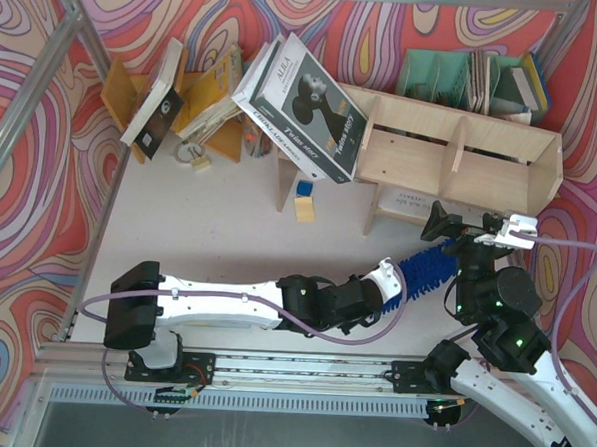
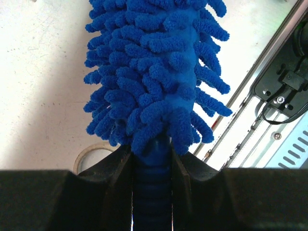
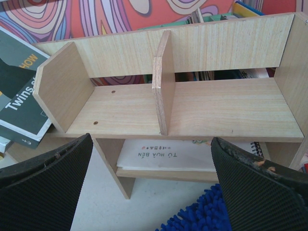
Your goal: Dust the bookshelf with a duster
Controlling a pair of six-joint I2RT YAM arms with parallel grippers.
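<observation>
Left claw (image 2: 151, 161) clenched on duster (image 2: 159, 72), right claw (image 3: 151, 139) spread wide — its wrist view filled by bookshelf (image 3: 216, 106)

Left arm (image 1: 224, 302) and right arm (image 1: 516, 380) — white shells, black joints — trail lilac cables (image 1: 87, 308); the right's fingers (image 3: 43, 187) black, ribbed

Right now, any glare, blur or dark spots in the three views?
Top external: even light, sharp, soft shadows under the bookshelf. Left wrist: duster sharp, table washed out, left end effector nearly black. Right wrist: bookshelf sharp, right end effector dark in the foreground.
</observation>
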